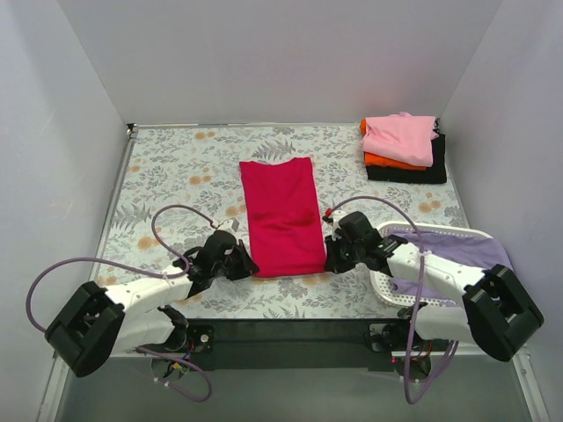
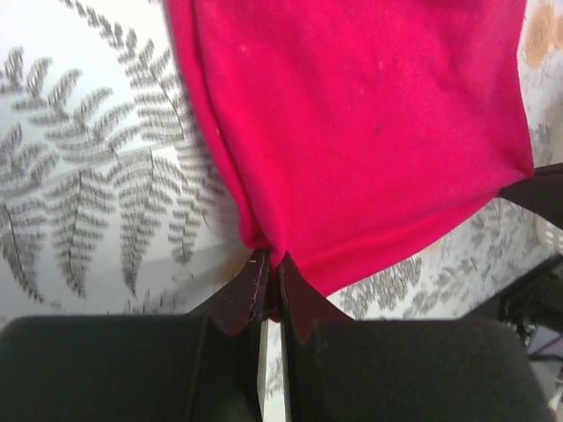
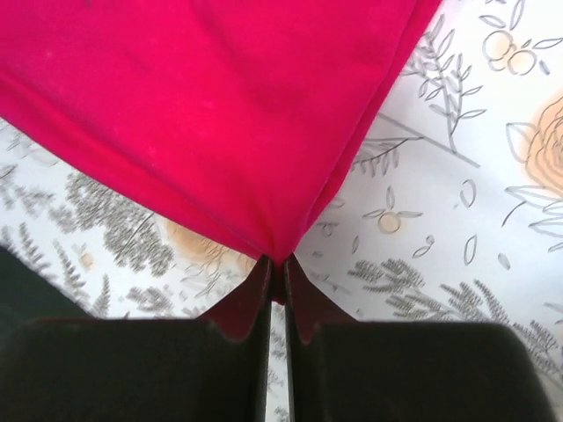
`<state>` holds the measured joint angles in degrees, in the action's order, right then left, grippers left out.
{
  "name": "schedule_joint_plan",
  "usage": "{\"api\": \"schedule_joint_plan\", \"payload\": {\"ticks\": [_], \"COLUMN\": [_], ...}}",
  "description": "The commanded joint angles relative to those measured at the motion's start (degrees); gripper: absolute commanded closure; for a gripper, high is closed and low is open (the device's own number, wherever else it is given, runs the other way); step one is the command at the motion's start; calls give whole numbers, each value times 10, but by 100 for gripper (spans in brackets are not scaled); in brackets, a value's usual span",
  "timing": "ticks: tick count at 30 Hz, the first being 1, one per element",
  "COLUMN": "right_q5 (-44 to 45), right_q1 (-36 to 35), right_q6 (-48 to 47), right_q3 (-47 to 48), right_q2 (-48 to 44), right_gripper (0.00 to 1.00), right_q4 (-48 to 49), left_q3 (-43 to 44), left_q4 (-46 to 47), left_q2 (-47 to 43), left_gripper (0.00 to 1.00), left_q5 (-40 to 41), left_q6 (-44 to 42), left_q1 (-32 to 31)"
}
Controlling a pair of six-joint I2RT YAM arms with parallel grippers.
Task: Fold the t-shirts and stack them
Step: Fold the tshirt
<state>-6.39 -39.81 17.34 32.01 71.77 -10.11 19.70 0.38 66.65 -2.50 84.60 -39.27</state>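
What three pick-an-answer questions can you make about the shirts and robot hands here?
1. Where is the stack of folded t-shirts? A) far right corner of the table B) near left corner C) near edge's middle
2. What colour is the stack's top t-shirt? A) black B) pink C) orange
3. What are the left gripper and right gripper doing? A) hanging open B) shut on nothing C) shut on the crimson t-shirt

Answers: 1 A, it sits by the far right walls; 2 B, the pink t-shirt lies uppermost; 3 C, each wrist view shows it pinching a corner.
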Motion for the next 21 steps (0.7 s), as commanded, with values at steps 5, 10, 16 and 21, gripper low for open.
{"api": "schedule_joint_plan", "payload": {"ticks": [5, 10, 16, 21], "right_q5": [-51, -66, -93, -108], "right_q1": [-18, -40, -79, -113], "right_q6": [-5, -1, 10, 8], "right_q3": [-9, -12, -11, 28], "right_q2": [-80, -91, -112, -115], "right_gripper": [99, 99, 99, 99], "right_q4": [-108, -126, -178, -244], "left_q3": [-11, -12, 2, 13], "left_q4": [-137, -139, -174, -209], "left_q2": [-94, -65, -52, -76], "left_gripper": [100, 100, 100, 100], "left_q5": [-25, -15, 0, -7], "left_q6": [39, 82, 130, 144], "left_q1": [-48, -118, -201, -237]}}
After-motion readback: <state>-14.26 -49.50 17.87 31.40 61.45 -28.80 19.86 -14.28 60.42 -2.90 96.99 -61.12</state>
